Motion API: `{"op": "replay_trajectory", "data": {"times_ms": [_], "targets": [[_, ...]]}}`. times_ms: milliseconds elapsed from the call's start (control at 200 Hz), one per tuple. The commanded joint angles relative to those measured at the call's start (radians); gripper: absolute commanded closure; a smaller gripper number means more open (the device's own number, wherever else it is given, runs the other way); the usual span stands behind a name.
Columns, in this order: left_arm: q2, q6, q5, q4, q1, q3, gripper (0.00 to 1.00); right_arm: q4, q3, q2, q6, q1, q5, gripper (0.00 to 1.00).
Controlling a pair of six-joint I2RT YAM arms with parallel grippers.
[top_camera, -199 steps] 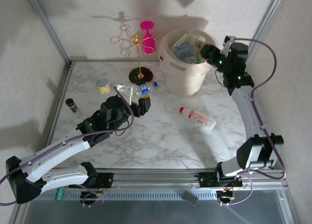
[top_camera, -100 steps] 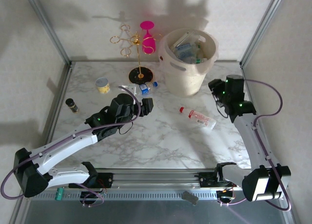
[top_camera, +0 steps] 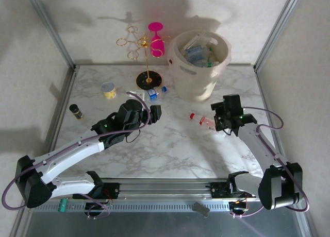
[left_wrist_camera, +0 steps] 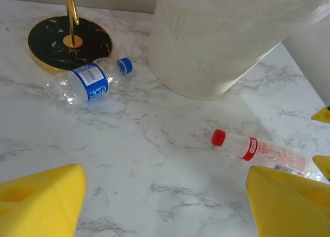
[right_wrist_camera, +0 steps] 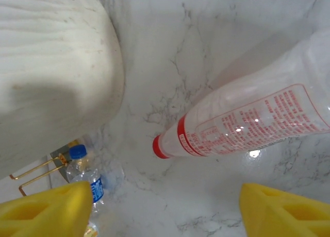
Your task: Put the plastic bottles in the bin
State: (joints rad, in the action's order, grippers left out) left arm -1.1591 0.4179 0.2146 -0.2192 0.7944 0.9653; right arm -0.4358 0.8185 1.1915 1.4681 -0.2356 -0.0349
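In the overhead view the right arm folds at its elbow in the lower right corner, and its forearm runs up and left to the wrist, right of centre. The right gripper (top_camera: 218,121) tips down over a clear plastic bottle with a red cap and red-printed label (top_camera: 200,119), which lies flat on the white marble table (top_camera: 170,149). In the right wrist view its yellow fingers (right_wrist_camera: 49,211) stand wide apart at the bottom corners, with the bottle above them and touching neither.

The left arm stretches from the lower left corner diagonally to the centre. The left gripper (top_camera: 153,112) points to the upper right, its fingers (left_wrist_camera: 41,201) spread and empty. A clear crumpled bottle with a blue cap and blue label (left_wrist_camera: 85,85) lies on its side just beside the black round base of a gold wire stand (top_camera: 147,80).

The large cream translucent plastic bin (top_camera: 193,87) stands at upper centre-right, with several bottles (top_camera: 198,52) inside.
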Motion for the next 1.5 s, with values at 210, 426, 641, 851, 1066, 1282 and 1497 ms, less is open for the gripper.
{"op": "replay_trajectory", "data": {"times_ms": [210, 426, 641, 851, 1066, 1282, 1497], "targets": [[0.013, -0.040, 0.046, -0.002, -0.014, -0.025, 0.19, 0.088, -0.085, 0.088, 0.088, -0.012, -0.011, 0.13], [0.005, -0.044, 0.048, 0.000, -0.017, -0.023, 0.19, 0.139, -0.103, 0.172, 0.087, -0.001, 0.005, 0.13], [0.003, -0.045, 0.048, -0.002, -0.021, -0.023, 0.19, 0.143, -0.059, 0.249, 0.031, 0.031, 0.035, 0.11], [0.004, -0.049, 0.052, -0.006, -0.025, -0.017, 0.20, 0.134, -0.022, 0.315, -0.010, 0.061, 0.051, 0.19], [0.000, -0.049, 0.051, -0.010, -0.029, -0.007, 0.20, 0.132, -0.008, 0.347, -0.031, 0.067, 0.072, 0.27], [-0.002, -0.047, 0.047, -0.012, -0.029, -0.003, 0.20, 0.146, -0.026, 0.358, -0.047, 0.072, 0.063, 0.35], [0.001, -0.045, 0.042, -0.018, -0.030, 0.011, 0.21, 0.128, -0.027, 0.341, -0.067, 0.077, 0.066, 0.45]]}}
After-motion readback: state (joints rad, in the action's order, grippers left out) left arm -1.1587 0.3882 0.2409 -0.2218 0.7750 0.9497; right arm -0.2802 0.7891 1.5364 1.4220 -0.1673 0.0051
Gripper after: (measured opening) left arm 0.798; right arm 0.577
